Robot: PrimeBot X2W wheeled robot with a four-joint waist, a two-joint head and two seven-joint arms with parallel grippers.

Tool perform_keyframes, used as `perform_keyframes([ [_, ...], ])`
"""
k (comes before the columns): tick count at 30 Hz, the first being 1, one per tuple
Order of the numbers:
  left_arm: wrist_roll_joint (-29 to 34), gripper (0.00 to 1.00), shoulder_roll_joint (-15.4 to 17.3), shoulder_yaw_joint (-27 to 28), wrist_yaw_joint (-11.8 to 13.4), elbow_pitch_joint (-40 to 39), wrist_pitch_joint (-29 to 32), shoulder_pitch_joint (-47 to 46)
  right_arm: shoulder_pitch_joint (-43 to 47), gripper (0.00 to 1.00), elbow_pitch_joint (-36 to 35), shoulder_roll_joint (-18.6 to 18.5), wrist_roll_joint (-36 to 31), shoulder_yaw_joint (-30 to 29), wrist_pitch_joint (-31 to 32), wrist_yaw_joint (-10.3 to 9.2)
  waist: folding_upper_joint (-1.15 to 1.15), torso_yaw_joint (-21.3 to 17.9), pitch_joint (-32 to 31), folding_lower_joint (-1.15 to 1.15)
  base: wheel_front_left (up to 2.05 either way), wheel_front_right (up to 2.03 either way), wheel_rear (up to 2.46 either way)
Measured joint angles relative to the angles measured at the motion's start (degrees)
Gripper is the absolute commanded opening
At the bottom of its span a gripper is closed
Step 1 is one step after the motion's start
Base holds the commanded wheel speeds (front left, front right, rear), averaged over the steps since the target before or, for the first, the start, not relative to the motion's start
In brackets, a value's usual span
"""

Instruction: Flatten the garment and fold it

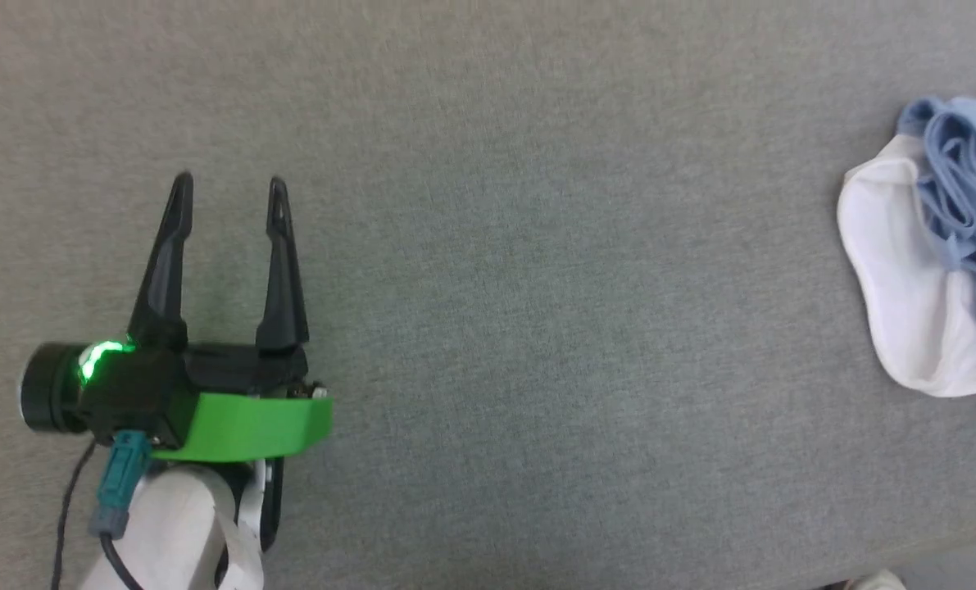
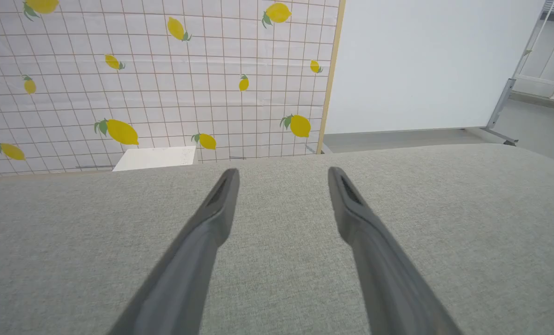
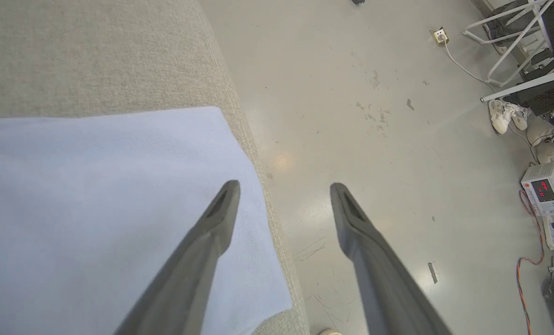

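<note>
**Tool State Check: Both Wide Open**

1. At the robot's left, the left tool (image 1: 229,187) sits over a bare stretch of the grey fabric desk (image 1: 537,287). Its two dark fingers are spread wide and hold nothing. It is well apart from the garment (image 1: 964,164).

2. The garment is light blue and bunched in folds at the right edge of the head view. It lies partly on a white cloth (image 1: 905,279), which rests on the desk.

3. The right tool (image 3: 284,187) is at the desk's edge, fingers spread wide, holding nothing. One finger is over a pale bluish cloth (image 3: 118,209) lying flat with its corner at the edge. The other is over the floor (image 3: 374,116).

4. Whether that flat cloth belongs to the garment cannot be told.
</note>
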Motion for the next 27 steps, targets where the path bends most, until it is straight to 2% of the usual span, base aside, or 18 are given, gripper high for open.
perform_keyframes([
  [3, -0.96, 1.0, -1.19, 0.55, 0.2, 1.45, -0.81, 1.98, 2.44, 1.0, -2.49, 1.57, 0.75, -1.6, -1.02, 0.0, 0.0, 0.35, -2.7, 0.0, 0.0, 0.0, 0.0],
  [7, -2.77, 1.0, -1.91, 1.42, 0.25, 2.66, -1.37, 5.77, 7.83, 1.0, -8.31, 6.39, 3.18, -2.96, -1.27, 0.0, 0.0, 0.89, -6.91, -0.01, 0.0, 0.0, 0.0],
  [11, -3.45, 1.0, -2.88, 1.53, 0.08, 3.52, -1.55, 8.66, 14.35, 1.0, -17.51, 11.76, 5.39, -3.47, -2.34, 0.0, 0.0, 1.55, -11.19, -0.01, 0.0, 0.0, 0.0],
  [18, -4.49, 1.0, -4.22, 1.92, -0.45, 4.68, -1.64, 12.98, 27.11, 1.0, -35.71, 19.42, 8.39, 0.41, -6.22, 0.0, 0.0, 3.42, -17.91, -0.01, 0.0, 0.0, 0.0],
  [21, -4.83, 1.0, -4.42, 1.96, -0.87, 5.05, -1.8, 14.6, 31.58, 1.0, -41.42, 22.36, 7.5, 1.47, -8.98, 0.0, 0.0, 4.49, -20.19, -0.01, 0.0, 0.0, 0.0],
  [27, -5.13, 1.0, -5.08, 1.97, -1.54, 5.54, -1.81, 17.0, 38.55, 1.0, -48.29, 29.5, 0.03, 2.97, -13.79, -0.01, 0.0, 7.14, -23.38, -0.01, 0.0, 0.0, 0.0],
])
